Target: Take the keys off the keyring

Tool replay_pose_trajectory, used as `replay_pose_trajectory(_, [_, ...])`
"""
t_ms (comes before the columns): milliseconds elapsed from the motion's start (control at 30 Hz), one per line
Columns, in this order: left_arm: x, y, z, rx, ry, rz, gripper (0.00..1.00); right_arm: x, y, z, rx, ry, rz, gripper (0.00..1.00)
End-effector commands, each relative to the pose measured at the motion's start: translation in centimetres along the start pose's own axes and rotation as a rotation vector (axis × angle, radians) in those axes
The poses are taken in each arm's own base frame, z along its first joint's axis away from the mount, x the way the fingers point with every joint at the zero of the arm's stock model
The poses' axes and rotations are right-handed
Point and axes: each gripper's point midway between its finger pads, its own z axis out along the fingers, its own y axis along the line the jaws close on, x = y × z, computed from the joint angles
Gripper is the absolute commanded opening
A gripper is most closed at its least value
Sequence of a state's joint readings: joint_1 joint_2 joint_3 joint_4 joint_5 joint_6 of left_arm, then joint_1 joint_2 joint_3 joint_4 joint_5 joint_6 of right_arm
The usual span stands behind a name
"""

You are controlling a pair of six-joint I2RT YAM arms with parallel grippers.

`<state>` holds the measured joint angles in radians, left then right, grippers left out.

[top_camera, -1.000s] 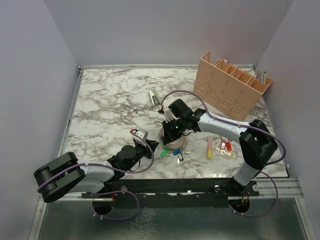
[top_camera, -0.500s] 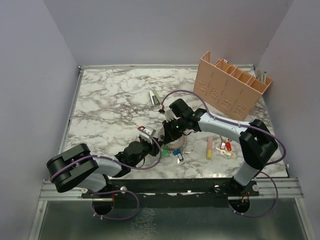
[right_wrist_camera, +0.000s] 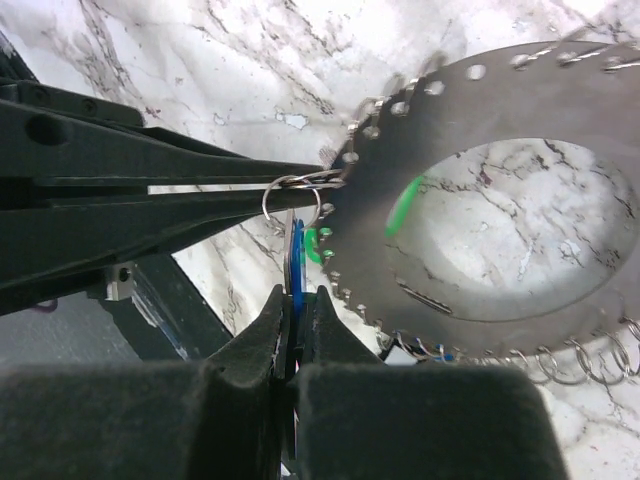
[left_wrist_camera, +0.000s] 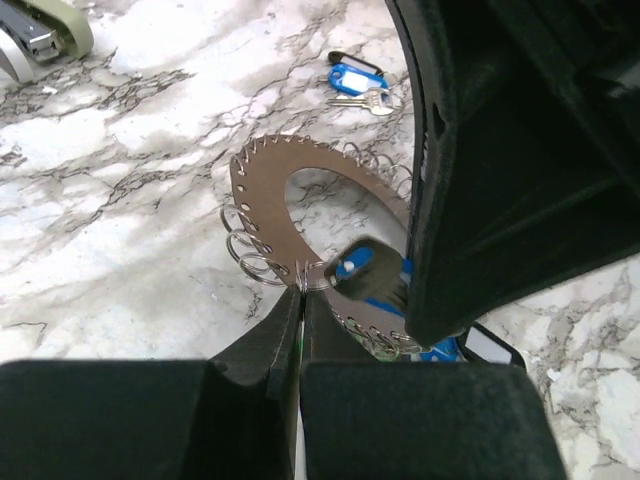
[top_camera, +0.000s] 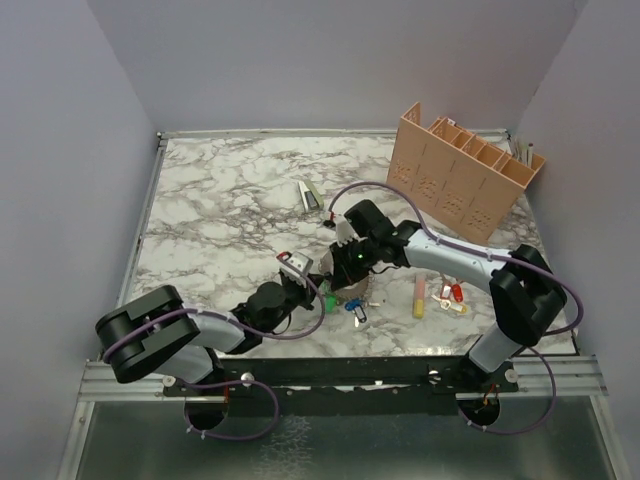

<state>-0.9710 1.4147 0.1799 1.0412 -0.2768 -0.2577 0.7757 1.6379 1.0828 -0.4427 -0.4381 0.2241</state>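
L claw (left_wrist_camera: 301, 292) pinches split ring (right_wrist_camera: 292, 196) on keyring (left_wrist_camera: 262, 195) | R claw (right_wrist_camera: 298, 292) grips blue key (right_wrist_camera: 297, 250), axis along fingers

Grey arms (top_camera: 448, 257) with black joints, purple cables (top_camera: 360, 185)

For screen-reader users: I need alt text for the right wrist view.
The right gripper pinches a blue key at the edge of the flat grey keyring, while the left gripper closes on a small split ring there.
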Motion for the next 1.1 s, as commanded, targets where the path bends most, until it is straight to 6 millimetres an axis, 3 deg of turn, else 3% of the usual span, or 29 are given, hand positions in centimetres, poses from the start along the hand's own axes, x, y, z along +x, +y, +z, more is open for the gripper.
replay_pose_trajectory(0, [-2.0, -1.0, -1.5, 0.076, -0.075, 0.025, 0.00, -0.8, -0.8, -1.6, 0.017, -0.064, 0.028, 0.01])
replay_pose_trajectory(233, [-4.6, -3.9, -3.5, 0.256, -0.145, 0.105, 0.00, -1.0, -0.6, -3.3, 0.029, -0.087, 0.014, 0.00])
replay_pose_trajectory(467, [-7.0, -6.3, -4.8, 0.391, -0.198, 0.179, 0.00, -0.3, 0.0, -3.4, -0.010, -0.061, -0.002, 0.00])
replay_pose_trajectory(600, [-7.6, -6.2, -4.7, 0.380, -0.213, 0.197, 0.00, 0.5, 0.2, -3.3, -0.027, -0.044, 0.001, 0.00])
replay_pose_trajectory(900, [-6.4, -5.1, -4.3, 0.321, -0.175, 0.159, 0.00, 1.3, 0.3, -3.7, -0.028, -0.050, -0.004, 0.00])
replay_pose_trajectory(1067, [-5.7, -4.5, -4.7, 0.296, -0.160, 0.095, 0.18, 0.5, 0.9, -4.9, -0.031, -0.086, -0.033, 0.00])
